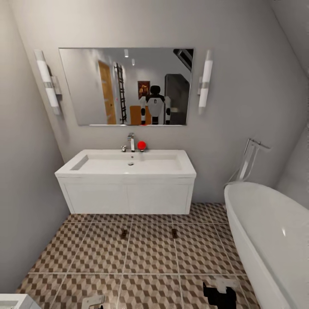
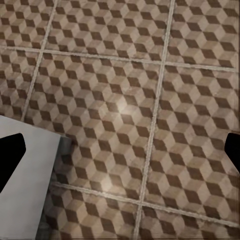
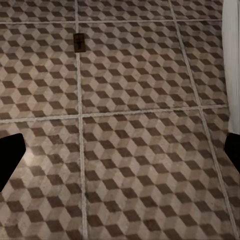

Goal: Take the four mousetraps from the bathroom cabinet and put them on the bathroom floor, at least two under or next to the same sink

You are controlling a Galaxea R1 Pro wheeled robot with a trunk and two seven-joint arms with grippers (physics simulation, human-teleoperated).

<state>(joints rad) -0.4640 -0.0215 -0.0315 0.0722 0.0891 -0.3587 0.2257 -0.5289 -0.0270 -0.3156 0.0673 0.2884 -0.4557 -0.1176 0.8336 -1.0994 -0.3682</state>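
Note:
Two mousetraps (image 1: pixel 123 234) (image 1: pixel 174 233) lie flat on the cube-patterned bathroom floor (image 1: pixel 150 262), just in front of the white vanity with the sink (image 1: pixel 128 163). One mousetrap (image 3: pixel 78 42) appears far ahead in the right wrist view. My left gripper (image 2: pixel 120 155) hangs open over bare tiles, its dark fingertips (image 2: pixel 11 156) wide apart. My right gripper (image 3: pixel 120 155) is open too, with nothing between its fingers. Both grippers peek in at the bottom of the head view, the left gripper (image 1: pixel 92 301) and the right gripper (image 1: pixel 219 294). The cabinet is in view.
A white bathtub (image 1: pixel 274 240) fills the right side, its rim (image 3: pixel 231 65) close to my right gripper. A second white vanity corner (image 1: pixel 13 301) (image 2: pixel 25 190) sits by my left gripper. A mirror (image 1: pixel 126 86) hangs above the sink, a red ball (image 1: pixel 141 145) by the faucet.

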